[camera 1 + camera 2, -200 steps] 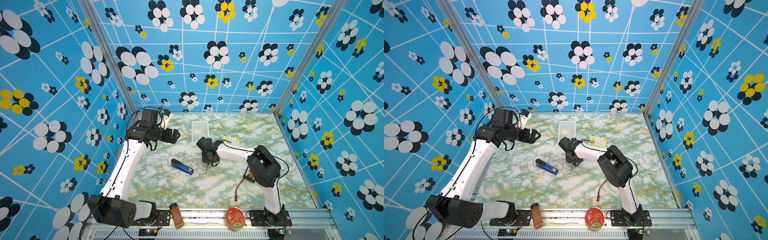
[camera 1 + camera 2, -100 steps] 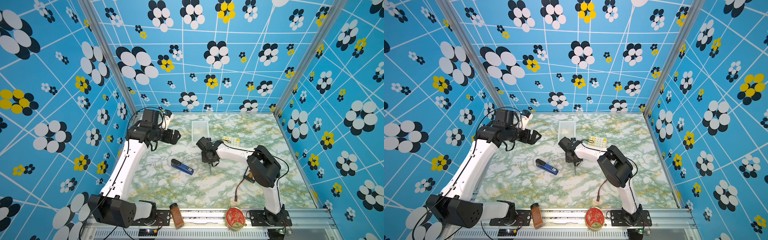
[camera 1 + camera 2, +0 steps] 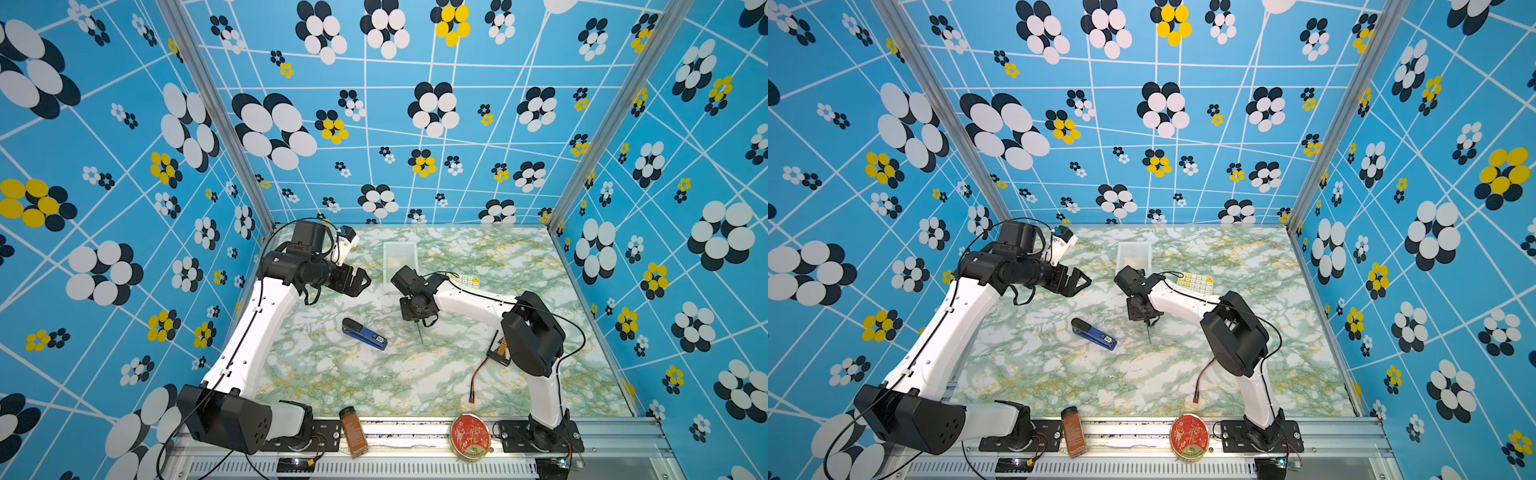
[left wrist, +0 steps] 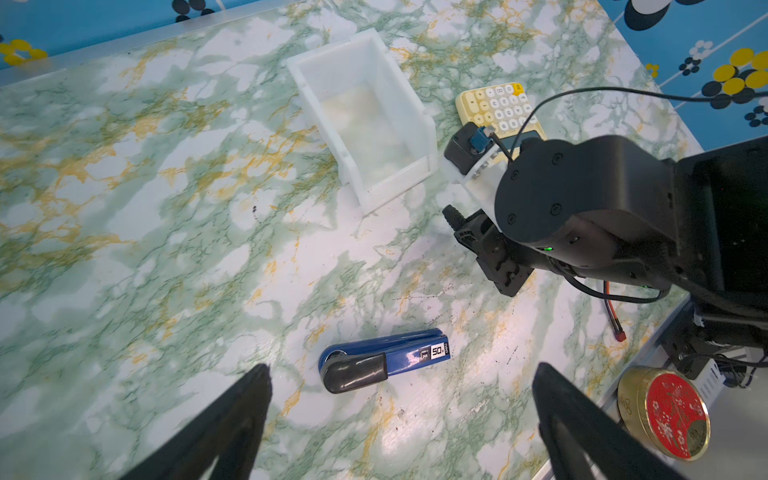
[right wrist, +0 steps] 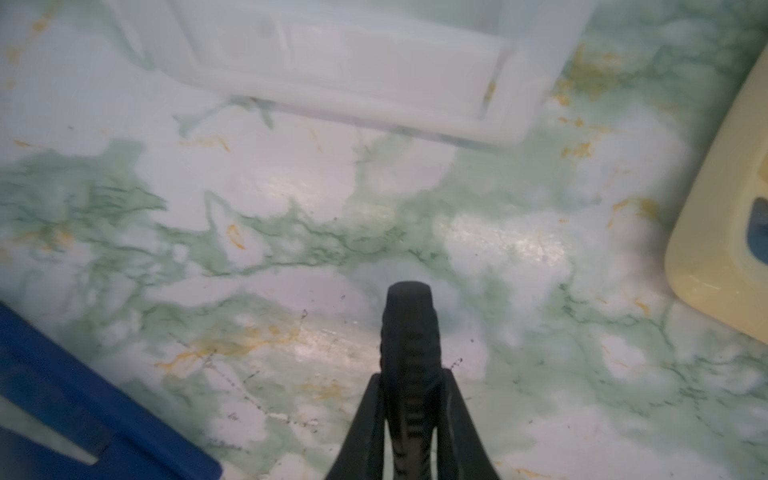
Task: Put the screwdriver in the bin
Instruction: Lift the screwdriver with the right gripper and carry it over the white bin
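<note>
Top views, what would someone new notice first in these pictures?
Loud blue walls with black, white and yellow flowers enclose a green-veined marble table. Near its middle, the right tool is shut on the black handle of the screwdriver, a short way from the white bin. A blue stapler lies on the table, left of that tool in both top views.

1. Bin (image 3: 400,261) mouth open upward; a bare worktop (image 5: 291,187) strip lies between it and the right tool (image 5: 409,386).
2. Calculator (image 3: 468,281) just beside bin, right flank.
3. Stapler (image 3: 364,333) lies left of that tool, apart.
</note>
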### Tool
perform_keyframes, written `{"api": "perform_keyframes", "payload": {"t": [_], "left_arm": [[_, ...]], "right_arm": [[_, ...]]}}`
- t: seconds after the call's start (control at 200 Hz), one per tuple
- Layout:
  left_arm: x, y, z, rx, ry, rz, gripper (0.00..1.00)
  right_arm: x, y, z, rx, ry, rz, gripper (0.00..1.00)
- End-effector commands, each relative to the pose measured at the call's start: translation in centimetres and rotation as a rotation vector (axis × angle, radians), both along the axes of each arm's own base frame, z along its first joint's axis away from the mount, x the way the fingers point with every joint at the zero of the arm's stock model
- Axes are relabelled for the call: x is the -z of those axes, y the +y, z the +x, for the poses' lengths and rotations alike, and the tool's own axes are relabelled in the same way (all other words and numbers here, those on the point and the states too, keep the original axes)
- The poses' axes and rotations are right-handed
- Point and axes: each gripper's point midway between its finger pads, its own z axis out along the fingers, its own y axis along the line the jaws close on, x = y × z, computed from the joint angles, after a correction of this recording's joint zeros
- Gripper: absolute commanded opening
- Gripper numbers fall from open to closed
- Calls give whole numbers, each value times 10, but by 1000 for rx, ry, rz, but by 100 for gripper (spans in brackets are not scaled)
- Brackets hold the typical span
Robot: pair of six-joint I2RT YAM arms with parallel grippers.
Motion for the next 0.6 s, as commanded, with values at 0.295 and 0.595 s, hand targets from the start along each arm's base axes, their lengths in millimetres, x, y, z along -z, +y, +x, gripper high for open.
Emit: {"api": "perform_keyframes", "payload": {"t": [0.295,0.595], "left_arm": [[-2,-9,-3,70,-9,10,99],[-3,-9,-2,77,-7,16,99]], "right_arm": [[-85,37,73,-69,-120,142,7],[-71,42,153,-48,-208,114,6]]}}
